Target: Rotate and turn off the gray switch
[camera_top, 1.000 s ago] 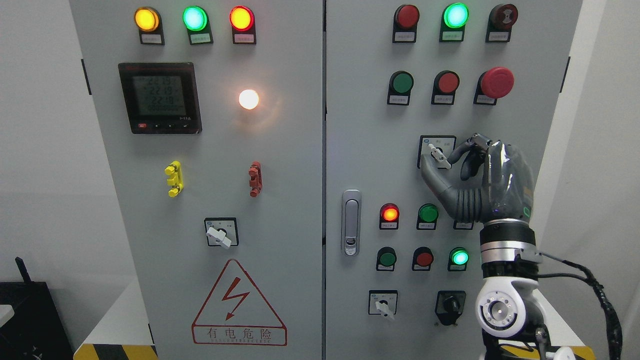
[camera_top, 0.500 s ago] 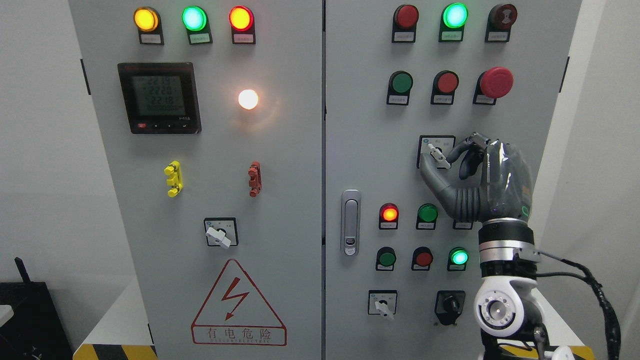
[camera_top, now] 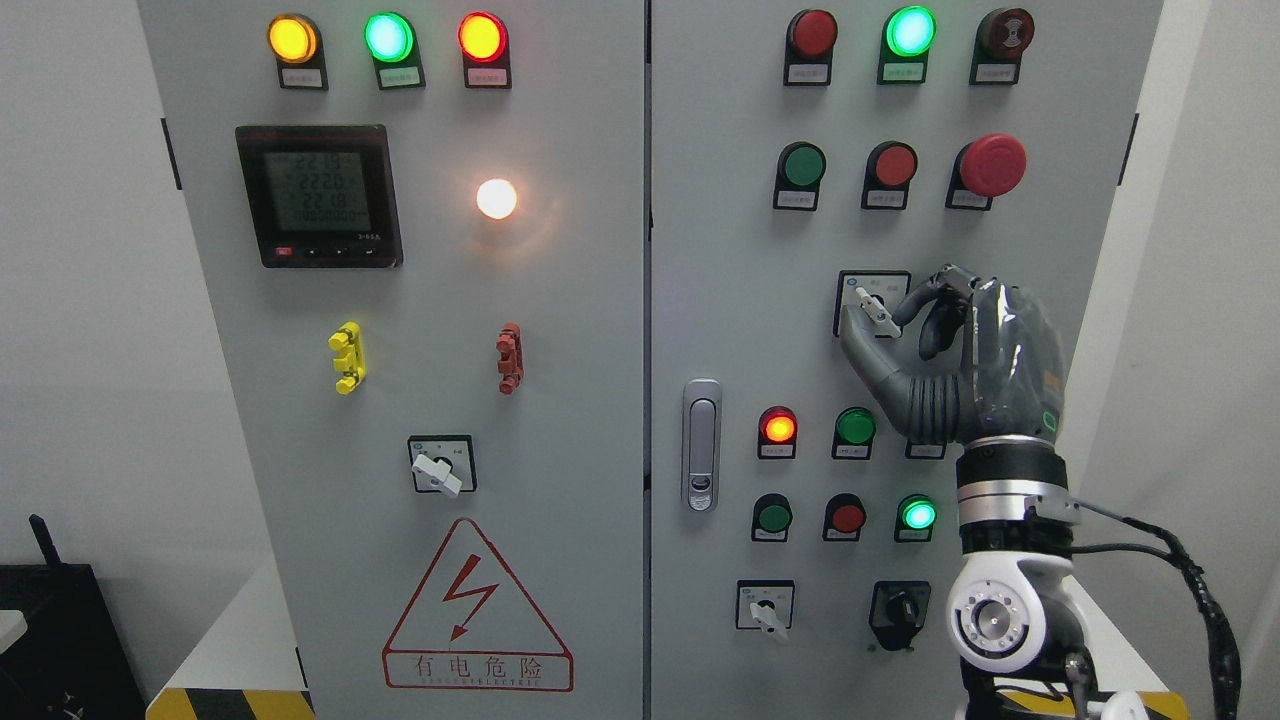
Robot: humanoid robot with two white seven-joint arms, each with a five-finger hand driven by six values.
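The gray switch is a small pale lever knob on a square plate in the upper middle of the right cabinet door. Its lever tilts from upper left to lower right. My right hand comes up from the lower right and is shut on the knob: the thumb presses from below left and the index finger curls in from the right. The palm hides the panel just right of the switch. My left arm does not show.
Red and green push buttons sit just left of my wrist, and a red mushroom stop button sits above. The door handle is to the left. Two more rotary switches are low on this door, and another is on the left door.
My right hand has not moved and stays pinched on the knob. The lever's tilt looks the same. The meter digits have changed.
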